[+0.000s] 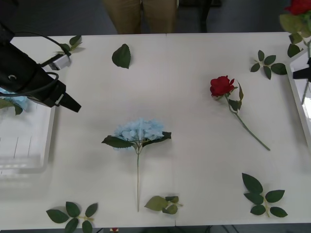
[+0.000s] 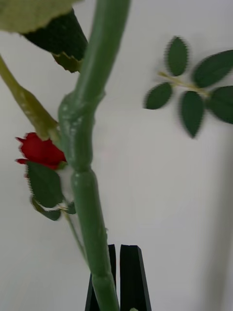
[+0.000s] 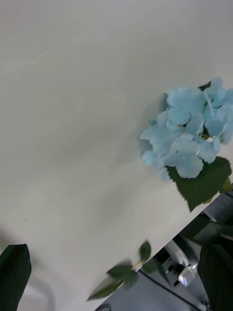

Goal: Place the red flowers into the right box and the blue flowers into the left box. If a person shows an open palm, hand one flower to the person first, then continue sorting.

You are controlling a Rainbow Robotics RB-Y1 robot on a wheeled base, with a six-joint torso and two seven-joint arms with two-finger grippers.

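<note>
My right gripper at the table's right edge is shut on the green stem of a red flower whose bloom is lifted above the right box. Its black fingers pinch the stem's lower end. Another red flower lies on the table right of centre. At mid-table lies a blue flower. A second blue flower shows at the far end of the left box, partly behind my left arm. My left gripper hovers open over that box's right rim.
Loose green leaf sprigs lie about: far left, a single leaf, far right, front right, front centre and front left. A person's legs in tan trousers stand behind the far edge.
</note>
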